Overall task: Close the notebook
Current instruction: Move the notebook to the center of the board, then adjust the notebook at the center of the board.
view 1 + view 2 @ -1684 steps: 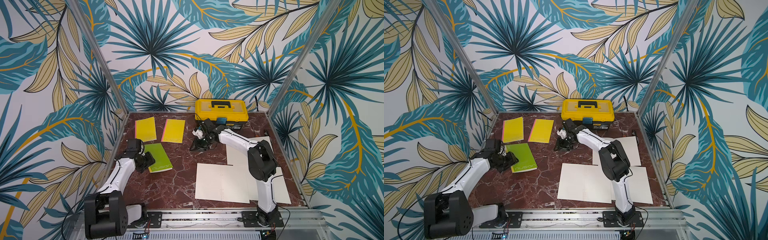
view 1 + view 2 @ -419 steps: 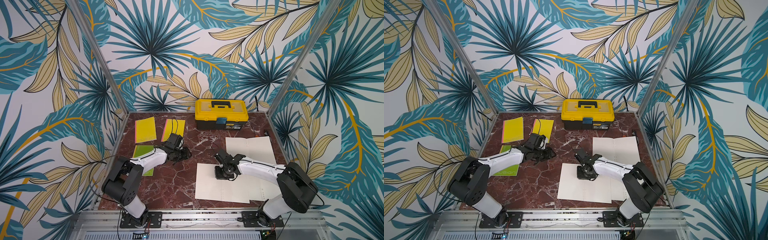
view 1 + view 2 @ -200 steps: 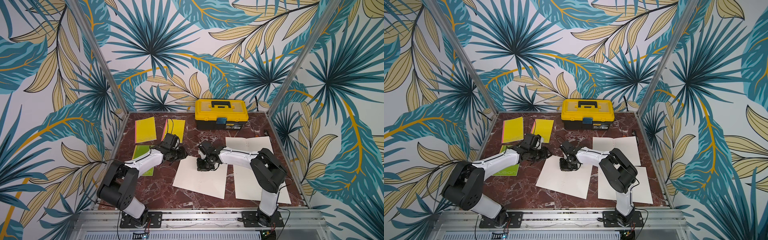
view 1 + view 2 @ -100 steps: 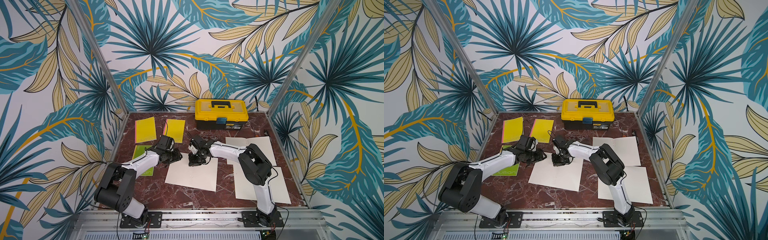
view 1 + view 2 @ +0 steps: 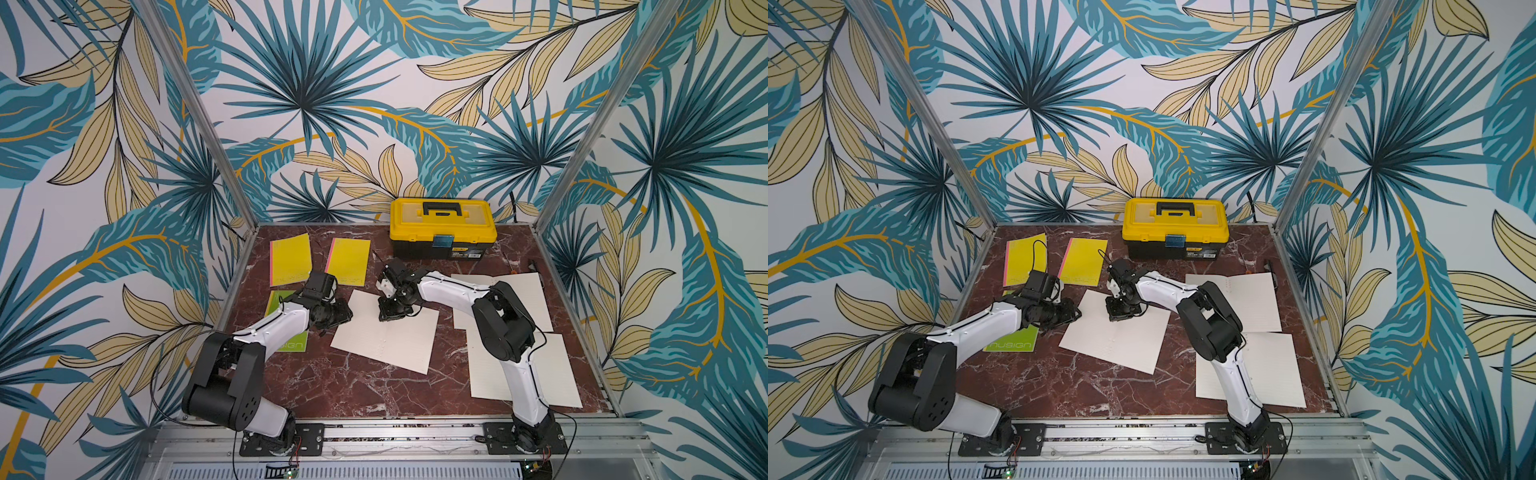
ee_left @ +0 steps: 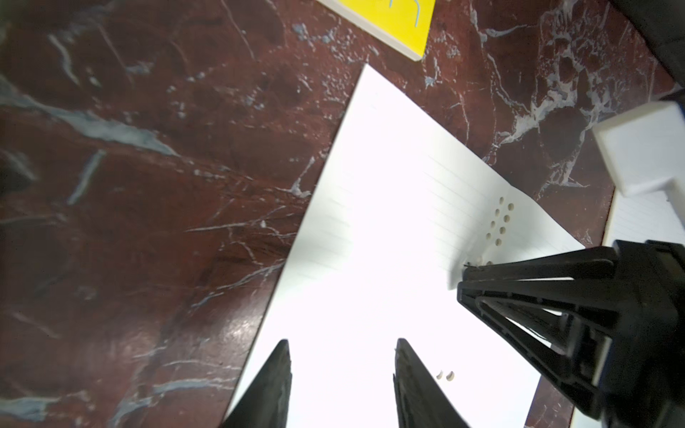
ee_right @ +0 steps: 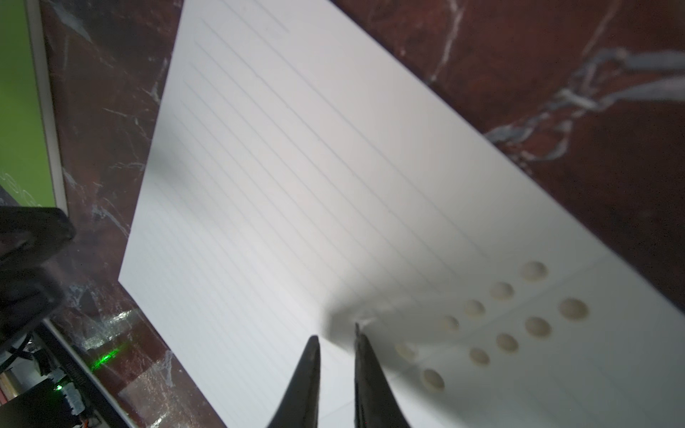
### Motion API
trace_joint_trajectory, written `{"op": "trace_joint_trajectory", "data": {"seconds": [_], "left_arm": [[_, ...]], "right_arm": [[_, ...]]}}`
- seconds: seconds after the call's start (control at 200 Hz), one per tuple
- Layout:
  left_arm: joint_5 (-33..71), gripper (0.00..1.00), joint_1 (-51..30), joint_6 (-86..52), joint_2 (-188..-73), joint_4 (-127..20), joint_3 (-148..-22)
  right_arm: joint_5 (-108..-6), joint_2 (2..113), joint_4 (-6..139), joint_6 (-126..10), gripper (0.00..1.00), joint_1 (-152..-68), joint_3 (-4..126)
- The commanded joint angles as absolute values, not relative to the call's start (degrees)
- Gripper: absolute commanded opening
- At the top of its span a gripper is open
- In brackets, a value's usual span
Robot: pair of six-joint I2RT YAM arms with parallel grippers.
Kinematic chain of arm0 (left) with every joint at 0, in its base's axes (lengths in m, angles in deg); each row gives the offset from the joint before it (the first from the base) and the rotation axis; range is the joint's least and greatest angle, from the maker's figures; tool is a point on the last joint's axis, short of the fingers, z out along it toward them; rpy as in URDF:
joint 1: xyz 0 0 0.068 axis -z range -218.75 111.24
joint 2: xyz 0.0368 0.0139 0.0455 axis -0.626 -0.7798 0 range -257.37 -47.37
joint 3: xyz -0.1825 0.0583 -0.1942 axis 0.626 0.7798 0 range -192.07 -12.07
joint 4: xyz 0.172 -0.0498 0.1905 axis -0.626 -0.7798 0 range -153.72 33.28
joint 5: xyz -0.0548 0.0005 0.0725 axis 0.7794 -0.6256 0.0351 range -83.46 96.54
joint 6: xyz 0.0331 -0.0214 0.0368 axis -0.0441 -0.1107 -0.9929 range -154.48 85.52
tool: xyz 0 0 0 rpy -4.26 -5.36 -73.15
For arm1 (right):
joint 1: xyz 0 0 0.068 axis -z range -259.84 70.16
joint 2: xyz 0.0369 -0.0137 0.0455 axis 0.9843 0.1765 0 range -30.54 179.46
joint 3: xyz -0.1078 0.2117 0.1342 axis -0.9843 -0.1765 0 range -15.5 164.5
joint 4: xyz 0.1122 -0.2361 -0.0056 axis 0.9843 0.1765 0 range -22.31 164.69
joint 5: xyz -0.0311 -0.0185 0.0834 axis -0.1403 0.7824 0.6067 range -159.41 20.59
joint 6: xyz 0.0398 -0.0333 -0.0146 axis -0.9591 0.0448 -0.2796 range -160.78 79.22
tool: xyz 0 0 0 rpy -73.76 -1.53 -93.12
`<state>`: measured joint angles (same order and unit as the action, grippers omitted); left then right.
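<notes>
While it lies open and flat on the brown table [image 5: 316,386], the notebook [image 5: 386,336] sits in front of the yellow toolbox [image 5: 442,226], a bit to the left. We see the right gripper [image 5: 388,316] pointing down at the notebook's edge nearest the toolbox. Its 2 fingers are a small gap apart, tips on the page, pinching nothing. The left gripper [image 5: 347,318] lies low by the notebook's left corner, fingers wide apart and holding nothing. Left of the toolbox lie 2 shut yellow notebooks [image 5: 290,259] [image 5: 348,262]. A green notebook [image 5: 293,343] is in front of those. 2 more open white notebooks [image 5: 519,299] [image 5: 557,374] lie in front of the toolbox's right end.
</notes>
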<state>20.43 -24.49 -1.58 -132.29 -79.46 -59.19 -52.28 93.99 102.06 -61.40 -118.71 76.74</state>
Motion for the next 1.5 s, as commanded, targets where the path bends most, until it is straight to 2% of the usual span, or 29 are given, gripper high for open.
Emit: {"op": "trace_joint_trajectory", "data": {"seconds": [0.0,0.1,0.28,0.751,1.141,1.497], "left_arm": [[19.32,0.48,-25.86,-3.58,-131.78,-80.22,-58.69],[20.06,0.48,-26.04,-4.31,-133.56,-79.1,-59.29],[20.11,0.47,-26.12,-5.42,-134.73,-77.73,-59.57],[20.74,0.47,-26.11,-6.28,-138.02,-77.45,-60.7],[21.39,0.47,-26.1,-5.79,-137.48,-76.85,-58.66],[21.05,0.47,-26.08,-6.14,-135.2,-77.98,-57.5]], "right_arm": [[-57.19,91.26,105.04,-60.34,0.23,-118.42,72.85],[-57.77,87.74,104.42,-61.31,0.29,-118.36,70.79],[-60.59,80.75,102.6,-64.98,0.3,-118.4,63.57],[-64.66,70.56,100.13,-73.78,0.2,-118.34,45.07],[-67.55,74.57,101.57,-72.79,0.19,-118.06,46.82],[-69.03,79.02,102.64,-69.37,0.18,-114.14,51.45]]}}
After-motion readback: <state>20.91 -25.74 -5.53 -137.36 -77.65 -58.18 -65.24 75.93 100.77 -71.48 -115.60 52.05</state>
